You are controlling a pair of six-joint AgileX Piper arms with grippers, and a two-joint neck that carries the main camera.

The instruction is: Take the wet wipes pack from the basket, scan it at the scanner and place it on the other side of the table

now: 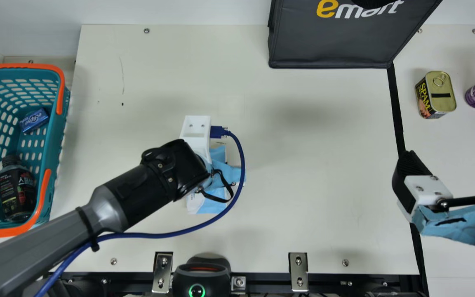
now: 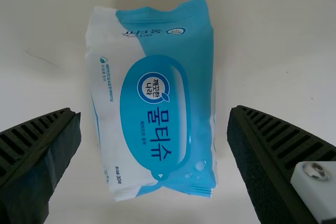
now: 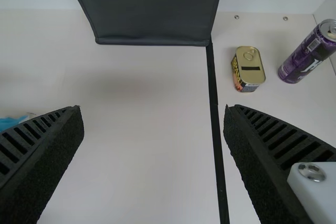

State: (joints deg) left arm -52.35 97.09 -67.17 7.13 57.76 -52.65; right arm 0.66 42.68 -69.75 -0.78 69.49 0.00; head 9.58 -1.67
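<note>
Just left of the main view's centre, a crinkled, rectangular blue-and-white wipes pack [image 1: 210, 207] lies on the smooth cream table [image 1: 324, 165], beneath the black-ribbed left gripper [image 1: 224, 173], its fingers apart. The matching right gripper [image 1: 450, 163], toward the right edge, is spread too. A latticed teal plastic basket [image 1: 55, 136] stands at left.

Looking down, main and right wrist views shared the black bag [image 1: 328, 45]; left wrist view, apart from it, was closest.
</note>
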